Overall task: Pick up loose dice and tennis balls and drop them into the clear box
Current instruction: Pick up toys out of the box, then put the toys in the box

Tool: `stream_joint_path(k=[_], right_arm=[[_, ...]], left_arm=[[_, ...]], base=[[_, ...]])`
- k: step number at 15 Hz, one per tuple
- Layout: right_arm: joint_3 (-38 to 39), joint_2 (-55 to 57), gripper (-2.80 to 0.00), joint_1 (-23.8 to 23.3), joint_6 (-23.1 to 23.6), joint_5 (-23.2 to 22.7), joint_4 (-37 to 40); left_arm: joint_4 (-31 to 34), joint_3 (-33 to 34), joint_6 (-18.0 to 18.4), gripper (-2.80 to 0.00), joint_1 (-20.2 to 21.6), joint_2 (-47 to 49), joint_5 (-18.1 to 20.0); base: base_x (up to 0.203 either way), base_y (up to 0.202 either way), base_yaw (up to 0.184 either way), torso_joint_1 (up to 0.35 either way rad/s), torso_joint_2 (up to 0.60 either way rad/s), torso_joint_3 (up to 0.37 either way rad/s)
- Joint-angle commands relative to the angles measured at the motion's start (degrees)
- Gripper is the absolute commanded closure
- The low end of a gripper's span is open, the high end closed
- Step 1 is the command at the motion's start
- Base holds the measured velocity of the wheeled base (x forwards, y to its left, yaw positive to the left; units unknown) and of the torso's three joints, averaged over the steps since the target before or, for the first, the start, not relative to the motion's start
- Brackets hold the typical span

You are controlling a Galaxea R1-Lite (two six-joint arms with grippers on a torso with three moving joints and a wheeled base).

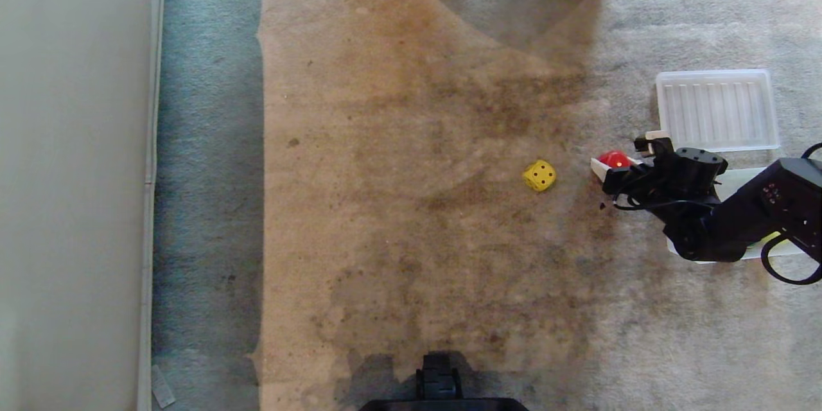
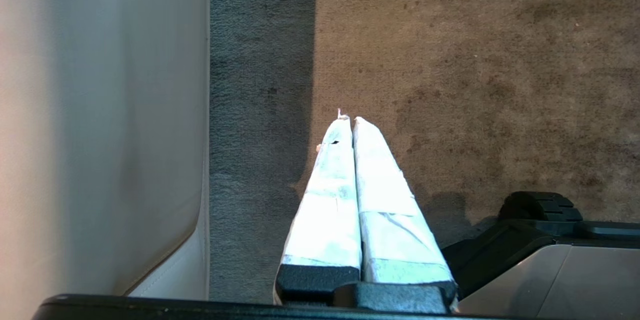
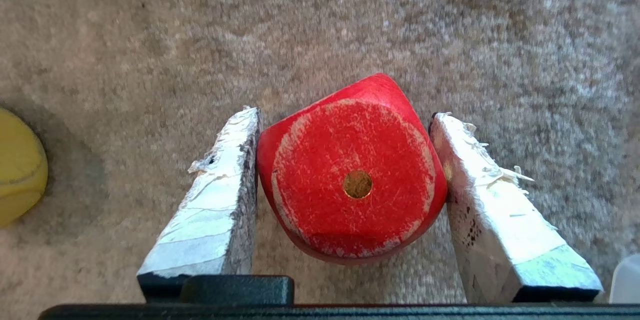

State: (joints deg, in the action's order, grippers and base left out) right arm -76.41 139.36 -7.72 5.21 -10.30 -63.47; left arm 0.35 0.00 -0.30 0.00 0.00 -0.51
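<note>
Red die between the right gripper's fingers

Dice in view number two: a yellow rounded-corner die (image 1: pixel 539 176) with dark pips, loose on the stained beige carpet (image 1: pixel 411 141), and a red rounded-corner die (image 3: pixel 350 175) showing a single gold pip, a little to the yellow one's right in the head view. One flat ribbed translucent lid (image 1: pixel 717 109) lies beyond the right arm. Just behind that arm a pale frosted plastic edge (image 1: pixel 738 181) shows, probably the clear box, though the arm hides most of it and its contents cannot be made out.

At the edge of the right wrist view sits one round yellow shape (image 3: pixel 20 167), too cropped to name for sure.

Low over the carpet, the right gripper (image 3: pixel 345 115) straddles the red die. Its tape-wrapped fingers (image 3: pixel 220 195) stand partly open, one on each side, close against the die's flanks; whether they truly press it I cannot tell.

Parked near the robot's base beside a pale wall (image 2: pixel 100 110), the left gripper (image 2: pixel 348 120) has its taped fingers pressed together, holding nothing.
</note>
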Motion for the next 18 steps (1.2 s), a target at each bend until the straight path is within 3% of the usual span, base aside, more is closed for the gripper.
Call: stream_joint_path(k=[1,7,15,18], right_arm=[[1.5,-1.7,0.0,0.0,0.1,0.0,0.5],[13.7,-18.3,0.0,-0.2,-0.4,-0.2,9.9],[22.7,-26.7,0.0,-2.4,-0.1,-0.3,9.8],[30.8,-37.6,0.0,-2.8,-0.2,-0.6,15.7]], left_arm=[[0.0,0.0,0.0,0.0,0.0,0.0,0.0],[0.0,0.0,0.0,0.0,0.0,0.0,0.0],[0.0,0.0,0.0,0.0,0.0,0.0,0.0],[0.0,0.0,0.0,0.0,0.0,0.0,0.0]], base=[[0.0,0.0,0.0,0.0,0.0,0.0],[0.0,0.0,0.0,0.0,0.0,0.0],[0.0,0.0,0.0,0.0,0.0,0.0],[0.0,0.0,0.0,0.0,0.0,0.0]])
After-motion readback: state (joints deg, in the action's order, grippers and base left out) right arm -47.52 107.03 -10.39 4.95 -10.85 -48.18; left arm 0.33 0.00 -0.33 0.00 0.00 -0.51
